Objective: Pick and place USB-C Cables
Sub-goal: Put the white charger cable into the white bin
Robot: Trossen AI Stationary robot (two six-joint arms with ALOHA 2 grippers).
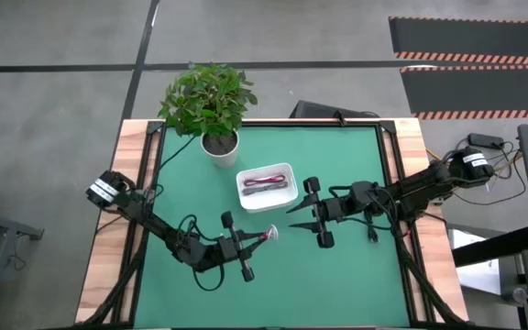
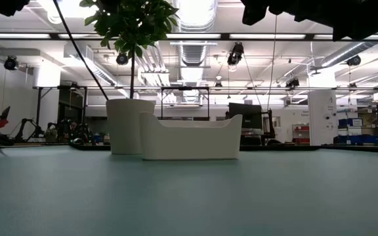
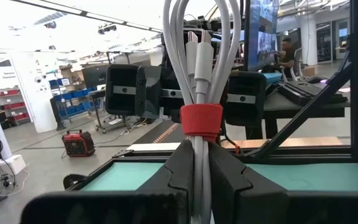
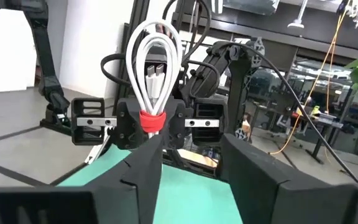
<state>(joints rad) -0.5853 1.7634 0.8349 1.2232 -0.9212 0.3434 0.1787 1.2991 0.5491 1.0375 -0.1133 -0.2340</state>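
My left gripper (image 1: 258,240) is near the table's middle, shut on the white USB-C cable bundle (image 1: 270,235) with a red tie (image 3: 201,119). My right gripper (image 1: 293,209) is open, facing it from the right a short way off; in the right wrist view (image 4: 194,165) the bundle (image 4: 154,68) shows straight ahead between the spread fingers. The dark red cable (image 1: 266,181) lies in the white tray (image 1: 287,172) with a paler bundle (image 1: 264,191) beside it. My left gripper pinches the white bundle between its two fingers just below the red tie (image 3: 199,144). The fingers point roughly level toward the table's right and lie across the bundle. The looped end (image 3: 197,37) sticks up above the fingertips, and the bundle is lifted clear of the table.
The white tray (image 2: 190,139) stands just beyond the grippers toward the far edge. A potted plant in a white pot (image 1: 218,145) is to the tray's far left. Bare green mat (image 1: 337,284) stretches along the near side. Black frame rails (image 1: 394,156) border the mat.
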